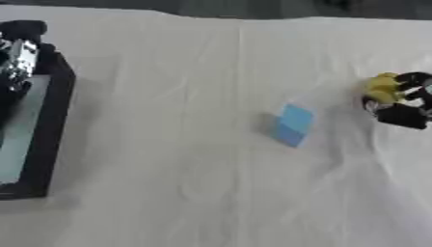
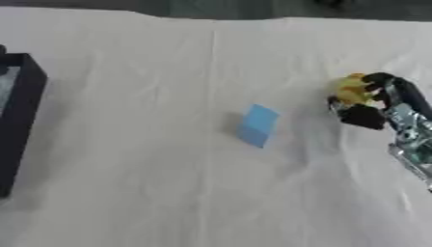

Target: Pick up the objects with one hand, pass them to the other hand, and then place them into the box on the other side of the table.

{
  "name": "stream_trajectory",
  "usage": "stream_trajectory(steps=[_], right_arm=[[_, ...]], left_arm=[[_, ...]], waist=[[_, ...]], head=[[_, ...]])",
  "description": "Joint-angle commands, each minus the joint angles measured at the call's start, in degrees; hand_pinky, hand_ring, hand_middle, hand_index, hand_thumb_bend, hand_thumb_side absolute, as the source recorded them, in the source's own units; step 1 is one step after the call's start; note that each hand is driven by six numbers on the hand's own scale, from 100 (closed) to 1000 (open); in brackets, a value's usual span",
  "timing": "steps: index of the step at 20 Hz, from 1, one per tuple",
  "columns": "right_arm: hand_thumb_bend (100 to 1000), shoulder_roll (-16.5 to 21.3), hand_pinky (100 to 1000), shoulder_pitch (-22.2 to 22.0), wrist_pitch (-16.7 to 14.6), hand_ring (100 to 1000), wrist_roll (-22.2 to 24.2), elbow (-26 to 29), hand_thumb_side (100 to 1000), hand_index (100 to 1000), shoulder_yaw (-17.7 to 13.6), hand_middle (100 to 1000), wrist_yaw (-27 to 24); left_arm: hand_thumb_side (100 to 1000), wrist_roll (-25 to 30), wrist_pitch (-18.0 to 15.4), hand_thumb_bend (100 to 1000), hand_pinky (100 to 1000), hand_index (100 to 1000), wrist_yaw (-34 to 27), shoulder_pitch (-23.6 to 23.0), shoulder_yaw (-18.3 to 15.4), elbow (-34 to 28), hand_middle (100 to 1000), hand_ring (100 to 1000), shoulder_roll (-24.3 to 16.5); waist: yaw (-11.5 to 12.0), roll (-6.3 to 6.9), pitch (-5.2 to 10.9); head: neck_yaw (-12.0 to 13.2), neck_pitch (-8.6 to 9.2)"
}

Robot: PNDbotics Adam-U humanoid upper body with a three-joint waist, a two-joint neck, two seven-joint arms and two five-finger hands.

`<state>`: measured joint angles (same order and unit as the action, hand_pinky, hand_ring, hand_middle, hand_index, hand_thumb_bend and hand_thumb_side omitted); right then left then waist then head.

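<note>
White cloth (image 1: 211, 193), yellow object (image 2: 353, 90) in right hand (image 2: 371, 103), blue block (image 2: 256, 125) beside

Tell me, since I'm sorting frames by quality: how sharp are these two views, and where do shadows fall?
Left eye view: soft throughout, the blue rectangular block has fuzzy edges and a faint shadow to its left; the black open box shades the cloth beside it. Right eye view: equally soft, the right robot hand around the yellow object lacks fine detail.

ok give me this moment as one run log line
right robot hand: curled on yellow object | left robot hand: over box, fingers unclear | blue block: on table mid, untouched | handover: not yet
</note>
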<state>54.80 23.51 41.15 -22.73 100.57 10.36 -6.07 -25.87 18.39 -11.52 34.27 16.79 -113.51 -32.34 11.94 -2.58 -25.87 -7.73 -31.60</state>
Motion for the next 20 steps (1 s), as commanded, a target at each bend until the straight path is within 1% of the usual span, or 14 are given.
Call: stream_trajectory(steps=[1, 4, 10, 13, 17, 20], right_arm=[[339, 0.9, 545, 1.0, 10.8, 764, -13.3, -0.1, 296, 828, -2.1, 715, 1.6], [334, 0.8, 521, 1.2, 10.8, 758, -16.0, 0.7, 277, 822, -2.8, 709, 1.3], [332, 1.0, 536, 0.9, 10.8, 764, -21.2, 1.0, 290, 824, -2.4, 718, -2.1], [358, 0.9, 577, 0.6, 10.8, 780, -23.7, 0.1, 318, 836, -1.4, 739, -4.2], [415, 0.8, 624, 0.2, 10.8, 794, -26.9, -1.8, 331, 844, 0.1, 759, -6.8], [418, 0.7, 631, 0.4, 10.8, 799, -28.9, -3.6, 329, 845, 0.6, 763, -8.5]], left_arm=[[646, 0.5, -0.2, 100, 720, 763, -0.2, 0.2, -0.1, -0.4, 779, 753, -0.6], [645, 0.7, -0.3, 100, 720, 762, -0.3, 0.1, 0.0, -0.3, 780, 753, -0.6], [645, 0.9, -0.4, 100, 720, 761, -0.3, 0.1, 0.2, -0.2, 782, 754, -0.4], [646, 1.1, -0.4, 100, 720, 760, -0.4, 0.2, 0.3, -0.1, 783, 754, -0.3], [645, 1.2, -0.4, 100, 721, 760, -0.4, 0.3, 0.4, -0.1, 784, 755, -0.2], [647, 1.3, -0.4, 100, 720, 760, -0.4, 0.3, 0.5, -0.1, 785, 755, -0.2]], waist=[[-0.2, 0.14, 1.06], [-0.4, 0.16, 1.06], [-0.4, 0.2, 1.04], [-0.3, 0.19, 0.93], [-0.1, 0.2, 0.77], [-0.1, 0.19, 0.72]], head=[[0.2, 0.06], [0.4, -0.26], [0.4, -0.39], [0.2, -0.2], [0.0, -0.13], [-0.1, -0.17]])
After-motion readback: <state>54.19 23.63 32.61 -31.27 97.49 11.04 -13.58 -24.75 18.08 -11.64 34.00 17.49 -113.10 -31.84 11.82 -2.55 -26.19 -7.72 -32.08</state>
